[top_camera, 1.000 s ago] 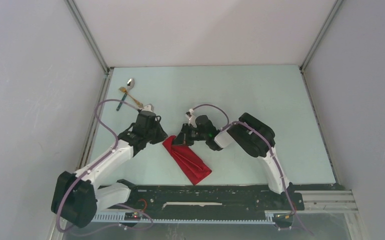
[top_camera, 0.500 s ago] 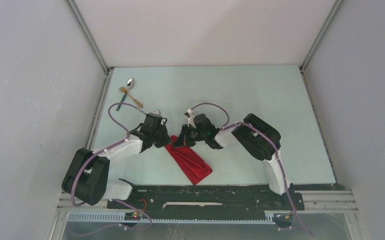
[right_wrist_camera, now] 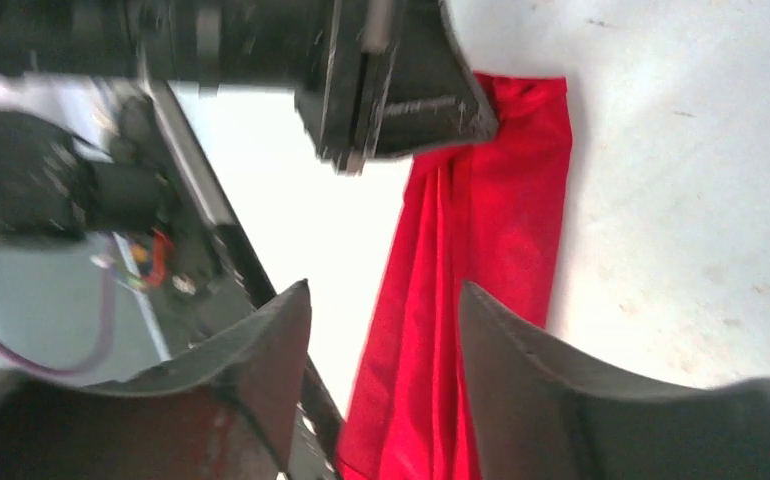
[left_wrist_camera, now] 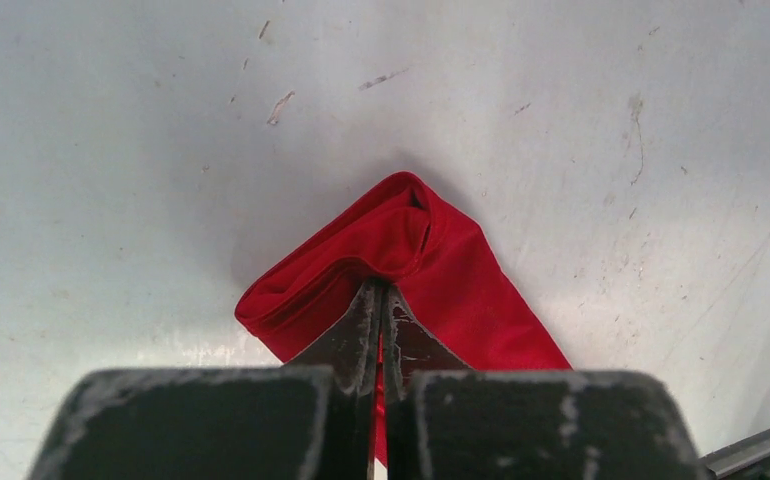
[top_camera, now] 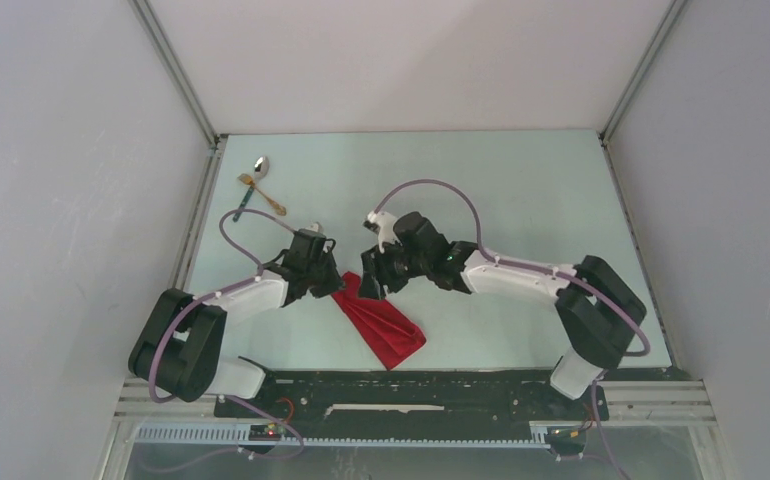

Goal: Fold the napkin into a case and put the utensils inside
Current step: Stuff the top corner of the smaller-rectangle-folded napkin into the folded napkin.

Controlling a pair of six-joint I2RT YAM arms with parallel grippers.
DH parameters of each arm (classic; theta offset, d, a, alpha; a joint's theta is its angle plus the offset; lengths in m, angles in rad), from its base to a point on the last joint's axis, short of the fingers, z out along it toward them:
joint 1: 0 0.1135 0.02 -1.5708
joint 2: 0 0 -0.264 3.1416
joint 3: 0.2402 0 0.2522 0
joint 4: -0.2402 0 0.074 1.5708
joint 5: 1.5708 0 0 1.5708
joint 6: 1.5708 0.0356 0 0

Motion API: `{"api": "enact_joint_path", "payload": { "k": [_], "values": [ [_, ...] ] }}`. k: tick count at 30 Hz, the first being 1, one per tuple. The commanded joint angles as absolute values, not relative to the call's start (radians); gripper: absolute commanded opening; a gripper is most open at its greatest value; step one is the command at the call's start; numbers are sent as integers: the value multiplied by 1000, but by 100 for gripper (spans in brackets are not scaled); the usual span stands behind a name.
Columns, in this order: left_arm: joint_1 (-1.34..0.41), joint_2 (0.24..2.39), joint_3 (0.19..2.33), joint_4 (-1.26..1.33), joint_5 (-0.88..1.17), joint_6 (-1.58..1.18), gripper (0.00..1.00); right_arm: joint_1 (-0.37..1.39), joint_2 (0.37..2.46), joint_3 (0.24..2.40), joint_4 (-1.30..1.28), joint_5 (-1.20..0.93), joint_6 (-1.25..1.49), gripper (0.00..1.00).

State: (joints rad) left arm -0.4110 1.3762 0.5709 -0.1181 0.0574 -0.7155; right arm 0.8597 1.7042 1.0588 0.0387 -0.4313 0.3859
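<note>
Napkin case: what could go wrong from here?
1. The left end effector pinches only the case's far end; lifting could unfold the loose layers.
2. The right end effector hangs open over it, close to the left one; they could collide.
3. The utensils lie far off at the back-left, so fetching them may leave the case unheld.

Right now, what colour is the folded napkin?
Plain bright red napkin, no pattern; left wrist view shows it best.

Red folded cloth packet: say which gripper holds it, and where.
The left gripper pinches the red folded cloth packet by the fold at its far end; the open right gripper holds nothing.
</note>
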Motion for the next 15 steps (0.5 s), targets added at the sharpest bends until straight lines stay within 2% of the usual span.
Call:
{"api": "enact_joint_path", "payload": {
  "k": [1,5,11,15],
  "values": [
    [-404,1397,544,-114,43,-705,0,974,1614,1074,-306,-182,57,69],
    [-403,1400,540,-106,53,-710,0,1028,1600,1074,-336,-106,15,70],
    [-404,1396,541,-107,58,-707,0,1103,1647,1102,-367,49,4,52],
    [-403,1388,540,-107,61,-707,0,1126,1677,1106,-368,80,4,56]
  ]
}}
